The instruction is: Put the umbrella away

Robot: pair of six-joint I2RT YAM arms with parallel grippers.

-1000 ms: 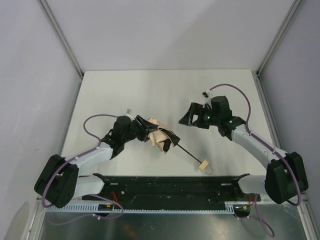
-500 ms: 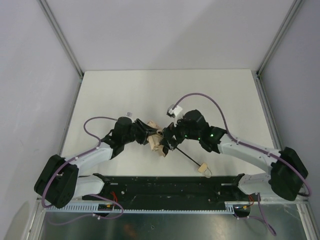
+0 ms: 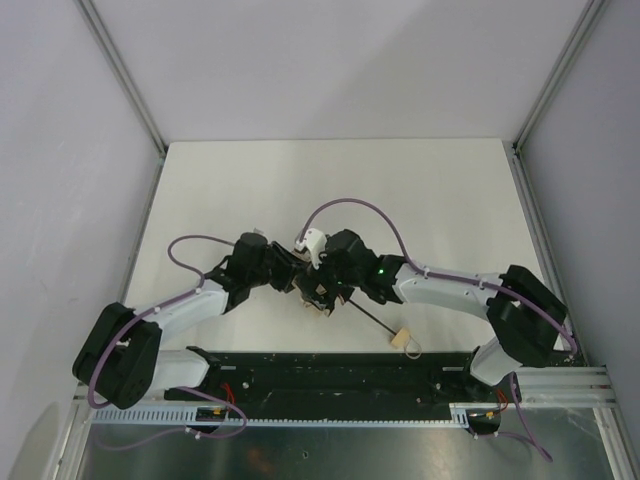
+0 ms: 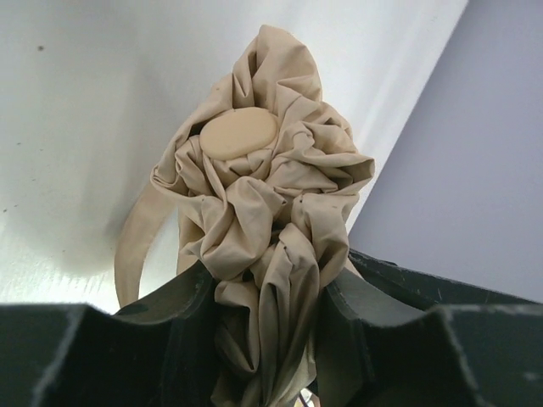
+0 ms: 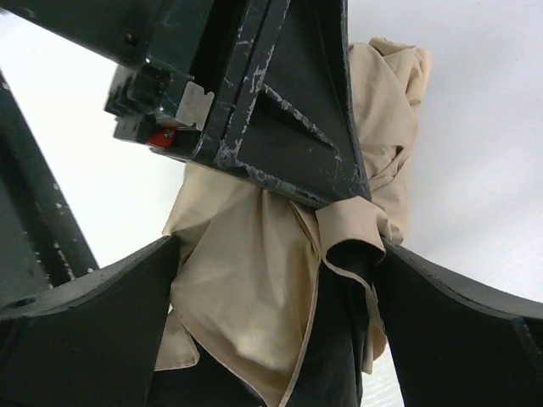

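1. The left claw (image 4: 267, 288) is clenched on the umbrella (image 4: 280, 186): the crumpled tan fabric is pinched between its two dark fingers (image 4: 182, 301), which are pressed against the bundle on both sides.
2. Beyond the left claw's fingertips, the fabric is bunched around a round tan cap (image 4: 238, 133). A flat tan strap (image 4: 136, 246) is seen looping down beside the bundle, on the left in that wrist view.
3. The right claw (image 5: 276, 254) is spread wide and is not clamped. A fold of the same fabric is straddled by it, with one finger on each side of the cloth.
4. In the right wrist view, the black body of the left claw is seen just above the fabric, very near the right claw.
5. From above, the two claws are seen meeting at the fabric over the white worktop (image 3: 400, 190).
6. The thin black shaft (image 3: 372, 318) is laid out from the right claw towards the arm bases, with the small tan handle (image 3: 403, 338) resting on the worktop, apart from both claws.
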